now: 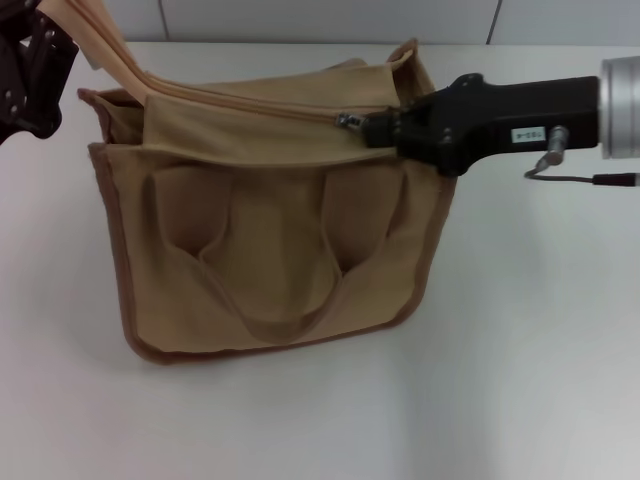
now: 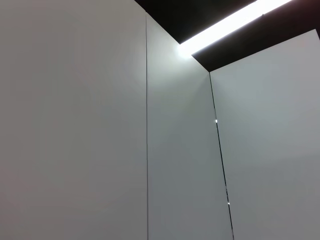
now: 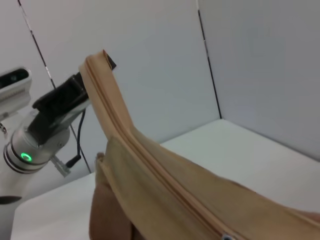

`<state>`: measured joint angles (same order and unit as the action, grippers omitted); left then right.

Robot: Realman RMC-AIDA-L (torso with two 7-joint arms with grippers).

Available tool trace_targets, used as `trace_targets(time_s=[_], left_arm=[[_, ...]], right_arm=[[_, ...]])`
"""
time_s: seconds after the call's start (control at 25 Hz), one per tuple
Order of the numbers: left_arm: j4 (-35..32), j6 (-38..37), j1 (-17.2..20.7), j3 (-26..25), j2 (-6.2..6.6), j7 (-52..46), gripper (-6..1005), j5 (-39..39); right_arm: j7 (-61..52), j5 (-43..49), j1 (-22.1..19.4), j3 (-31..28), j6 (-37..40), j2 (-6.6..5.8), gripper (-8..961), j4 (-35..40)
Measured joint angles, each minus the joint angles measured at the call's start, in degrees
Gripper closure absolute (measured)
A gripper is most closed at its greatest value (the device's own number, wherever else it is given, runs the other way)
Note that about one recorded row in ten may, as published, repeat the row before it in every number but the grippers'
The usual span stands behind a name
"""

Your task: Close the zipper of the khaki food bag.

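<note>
Khaki food bag (image 1: 270, 260) stands mid-table (image 1: 520, 380), handle toward the near side. Along its top, right gripper (image 1: 372, 128) pinches the zipper (image 1: 352, 121) slider. Far left, left gripper (image 1: 35, 70) clamps the raised bag end.

my bag (image 1: 270, 250): plain tan, brown piping
my zipper (image 1: 300, 110): tan tape, silver slider
my right gripper (image 1: 375, 128): black
table (image 1: 520, 380): white

Pale wall panels (image 2: 75, 125) (thin seams between) meet a dark ceiling (image 2: 210, 20) with a light strip (image 2: 235, 21).
</note>
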<state>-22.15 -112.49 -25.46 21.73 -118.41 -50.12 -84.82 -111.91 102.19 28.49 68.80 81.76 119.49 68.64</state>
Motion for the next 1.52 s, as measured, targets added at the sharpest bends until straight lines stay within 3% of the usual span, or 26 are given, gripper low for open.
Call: trace_targets(time_s=[0.64,1.52], left_arm=[[0.0,0.2,-0.1,0.0,-0.02,-0.2,891,0.0],[0.0,1.5,-0.4,0.2,-0.07,0.0,886,0.0]], right_arm=[[11.2,-9.9,-4.8,-10.4,7.4,-0.3,944,-6.5],[21.4,-9.9,-6.5,-25.8,16.7,-1.28,938,-20.3]])
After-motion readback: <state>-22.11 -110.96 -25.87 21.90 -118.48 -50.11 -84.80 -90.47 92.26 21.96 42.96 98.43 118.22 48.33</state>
